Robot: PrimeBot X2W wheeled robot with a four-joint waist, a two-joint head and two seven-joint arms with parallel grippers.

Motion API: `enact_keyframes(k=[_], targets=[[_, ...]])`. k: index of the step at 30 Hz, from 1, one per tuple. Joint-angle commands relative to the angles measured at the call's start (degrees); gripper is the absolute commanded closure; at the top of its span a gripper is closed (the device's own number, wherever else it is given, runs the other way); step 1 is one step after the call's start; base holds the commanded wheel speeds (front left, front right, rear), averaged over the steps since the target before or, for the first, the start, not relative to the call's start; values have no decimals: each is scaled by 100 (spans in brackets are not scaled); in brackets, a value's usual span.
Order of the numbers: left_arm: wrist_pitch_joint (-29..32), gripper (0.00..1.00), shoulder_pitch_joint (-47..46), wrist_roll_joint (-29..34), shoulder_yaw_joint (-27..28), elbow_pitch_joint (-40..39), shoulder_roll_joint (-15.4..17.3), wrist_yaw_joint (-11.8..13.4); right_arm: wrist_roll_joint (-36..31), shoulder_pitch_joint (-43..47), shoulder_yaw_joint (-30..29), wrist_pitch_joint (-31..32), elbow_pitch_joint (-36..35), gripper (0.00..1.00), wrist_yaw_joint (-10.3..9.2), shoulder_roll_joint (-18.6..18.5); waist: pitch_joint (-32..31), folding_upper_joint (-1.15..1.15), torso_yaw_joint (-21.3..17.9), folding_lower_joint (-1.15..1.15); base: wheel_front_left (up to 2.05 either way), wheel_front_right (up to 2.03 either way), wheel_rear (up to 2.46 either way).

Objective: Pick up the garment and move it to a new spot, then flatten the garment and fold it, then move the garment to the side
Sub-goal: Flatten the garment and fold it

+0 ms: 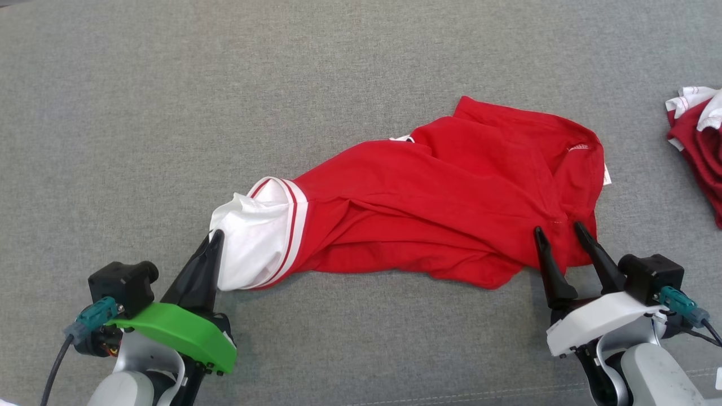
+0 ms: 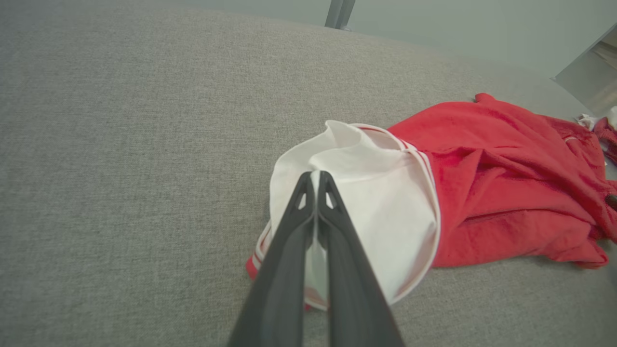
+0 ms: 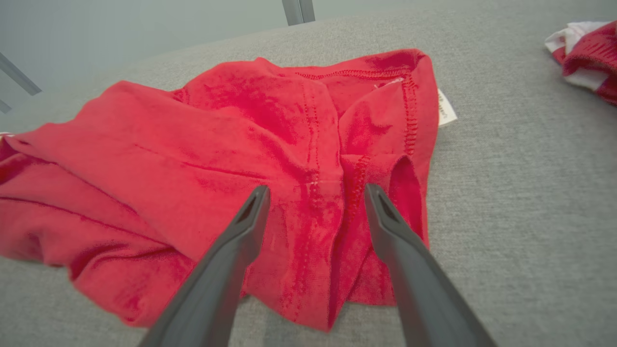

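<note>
- Grey woven surface (image 1: pixel 169 84) carries everything; the task looks barely begun.
- Red garment (image 1: pixel 428 203) lies crumpled at the centre, not yet lifted, flattened or folded.
- Second red-and-white bundle (image 1: pixel 699 129) sits well apart at 3 o'clock.
- Left gripper (image 1: pixel 215 237), at 8 o'clock, is clenched on the garment's white sleeve (image 1: pixel 254 242).
- Right gripper (image 1: pixel 558 228), at 4 o'clock, stands spread over the garment's near edge, gripping nothing.

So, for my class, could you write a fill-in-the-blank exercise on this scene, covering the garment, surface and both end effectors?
The left end effector is shut on the ____ end of the garment.
The right end effector stands ____ over the garment.
The garment lies on a ____ fabric surface.
A second garment lies at the head view's ____ edge.
Missing words: white; open; grey; right.
</note>
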Motion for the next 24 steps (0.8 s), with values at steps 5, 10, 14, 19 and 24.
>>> enact_keyframes(k=[5, 10, 14, 19, 24], targets=[[-76, 100, -109, 17, -20, 48, -22, -12, 145, -260, 160, -95, 260, 82, -2, -100, 57, 0, 74, 0, 0, 0, 0], [-358, 100, -174, 90, 50, -24, -36, -6, 175, -323, 225, -229, 164, 100, -2, -166, 58, 0, 95, 0, 0, 0, 0], [-652, 100, -304, 176, 187, -201, 9, 32, 45, -460, 108, -356, -216, 100, -2, -254, 16, 0, 74, 0, 0, 0, 0], [-1059, 100, -703, 489, 460, -538, 218, 146, -142, -836, -57, -257, -875, 100, -2, -519, -74, 0, 27, 0, 0, 0, 0], [-1217, 100, -1516, 884, 679, -977, 523, 215, -232, -1551, -197, 103, -1643, 100, -2, -881, -201, 0, 4, 0, 0, 0, 0]])
